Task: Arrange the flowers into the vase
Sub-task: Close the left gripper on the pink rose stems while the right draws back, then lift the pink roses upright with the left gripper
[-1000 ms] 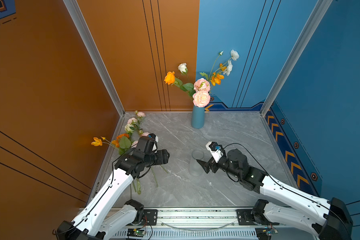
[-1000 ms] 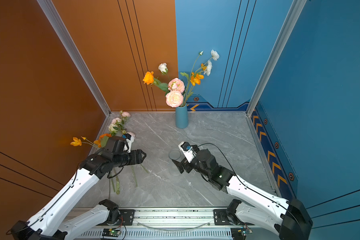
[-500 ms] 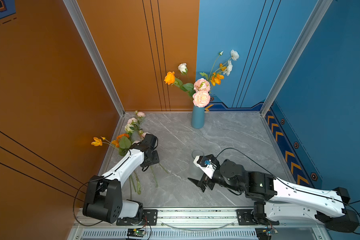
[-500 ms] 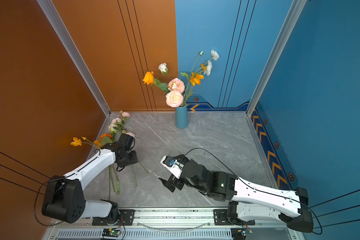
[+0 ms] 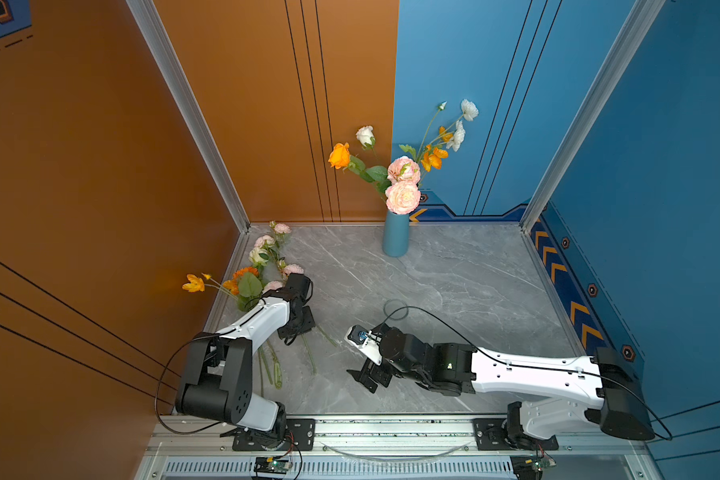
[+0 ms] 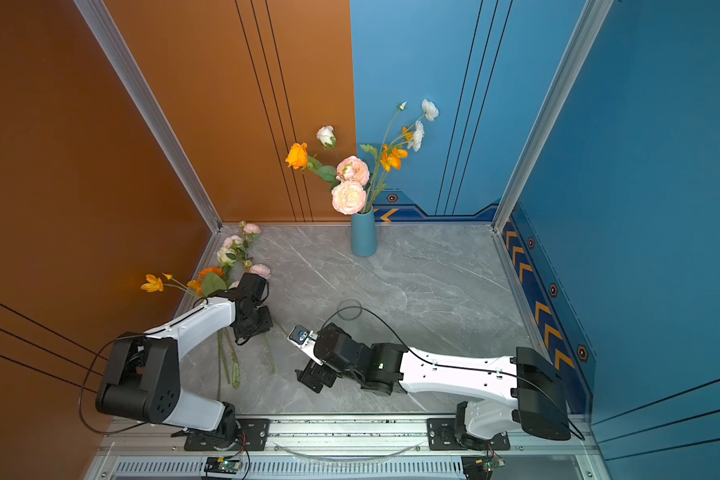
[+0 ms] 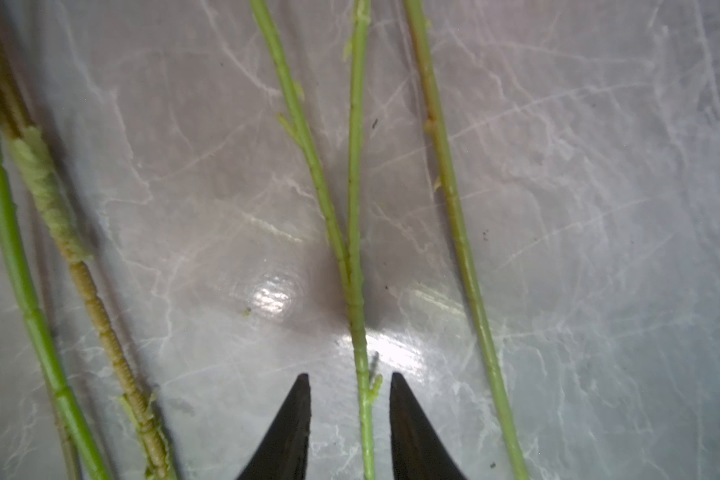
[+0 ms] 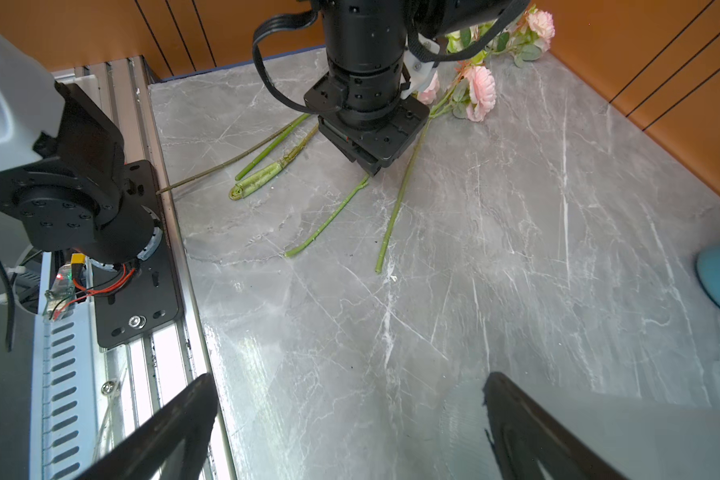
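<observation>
A blue vase [image 5: 395, 235] [image 6: 363, 235] stands at the back of the table and holds several flowers [image 5: 403, 196], orange, pink and white. More flowers [image 5: 262, 266] [image 6: 233, 257] lie at the left edge, their stems pointing toward the front. My left gripper [image 5: 288, 338] [image 7: 350, 376] is down on these stems. Its jaws are narrowly open astride one thin green stem [image 7: 360, 357], with a gap on each side. From the right wrist view the left gripper [image 8: 371, 170] touches the table over that stem. My right gripper [image 5: 364, 380] [image 8: 350, 395] is wide open and empty above bare marble.
Orange wall panels [image 5: 100, 208] close the left and back, blue panels [image 5: 661, 208] the right. A metal rail [image 5: 391, 428] with both arm bases runs along the front. A black cable loop [image 5: 395, 309] hangs over mid-table. Other loose stems [image 7: 458, 216] lie beside the straddled one.
My left arm has come down onto the loose stems and its jaws have narrowed around one stem. My right arm has pulled back toward the front, still open.
</observation>
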